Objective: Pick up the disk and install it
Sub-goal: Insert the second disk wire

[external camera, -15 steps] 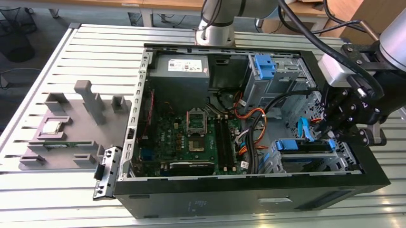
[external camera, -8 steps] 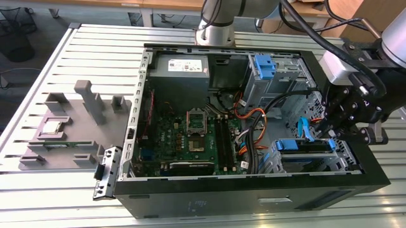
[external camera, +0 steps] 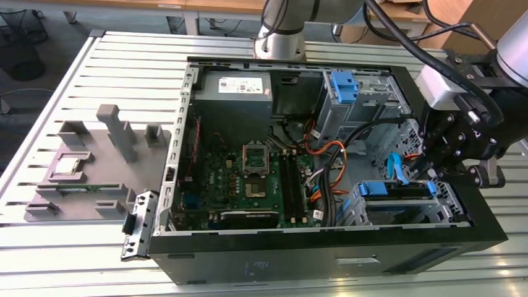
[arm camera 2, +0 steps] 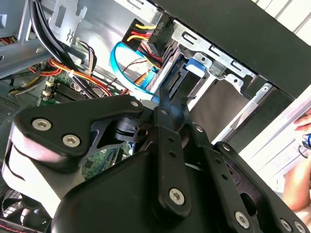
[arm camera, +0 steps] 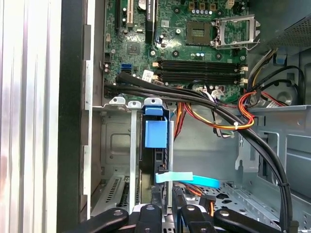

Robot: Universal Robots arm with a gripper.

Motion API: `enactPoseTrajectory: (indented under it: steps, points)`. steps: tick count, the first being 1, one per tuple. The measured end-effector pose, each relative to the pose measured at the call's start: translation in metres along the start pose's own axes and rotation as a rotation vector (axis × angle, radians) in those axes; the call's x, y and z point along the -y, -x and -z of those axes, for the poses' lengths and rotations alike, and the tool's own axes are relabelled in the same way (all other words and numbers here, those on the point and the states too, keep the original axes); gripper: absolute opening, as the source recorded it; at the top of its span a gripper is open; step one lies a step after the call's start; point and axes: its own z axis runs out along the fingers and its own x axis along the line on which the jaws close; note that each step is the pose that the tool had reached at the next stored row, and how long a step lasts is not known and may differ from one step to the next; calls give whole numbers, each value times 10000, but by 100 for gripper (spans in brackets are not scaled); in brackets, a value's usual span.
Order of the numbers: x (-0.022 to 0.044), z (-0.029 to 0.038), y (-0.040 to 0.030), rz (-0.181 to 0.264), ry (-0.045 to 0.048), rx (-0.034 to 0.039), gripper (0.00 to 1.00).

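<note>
The disk [external camera: 394,189], in its bright blue carrier, stands on edge in the drive cage at the open computer case's corner, low on the exterior view's right. The carrier's blue tab [arm camera: 156,132] shows in the first wrist view, with the cage's metal rails on both sides. My gripper [external camera: 422,175] hangs just above the cage. Its black fingers [arm camera: 154,194] hang just above the disk's upper edge, and the gripper [arm camera: 165,191] is partly open. In the second wrist view the gripper [arm camera 2: 171,97] narrows down towards the blue carrier [arm camera 2: 194,65].
A light blue flat cable [arm camera: 175,177] crosses right by the fingers. Black and orange cable bundles [arm camera: 218,114] run beside the cage, with the motherboard [external camera: 247,179] past them. A bare blue bracket [external camera: 342,83] sits in the far bay. A grey fixture [external camera: 91,161] lies outside the case. A person's hand [arm camera 2: 302,124] is nearby.
</note>
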Motion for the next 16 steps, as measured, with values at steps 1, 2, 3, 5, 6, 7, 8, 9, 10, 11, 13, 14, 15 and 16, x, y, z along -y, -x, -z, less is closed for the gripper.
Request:
enactPoseTrajectory:
  steps: [1,2,3,5,6,7,8,9,10,11,13,14,15,16]
  points:
    - [4,0,3,0,0,-1,24]
    - [10,-1,5,-1,0,1,24]
    - [18,-1,11,-2,0,0,24]
    - [35,-3,25,-1,-1,0,24]
    - [47,-4,33,-2,-1,0,24]
    - [61,-5,42,-2,-1,1,24]
    - [78,-5,50,-1,-1,0,24]
    - [94,-6,57,-1,0,1,24]
    - [110,-7,65,-1,0,1,24]
    - [123,-8,71,1,0,1,24]
    - [141,-9,86,3,0,0,24]
    - [146,-10,98,4,0,0,24]
    - [149,-10,109,4,0,0,24]
    - [151,-11,120,4,0,-1,24]
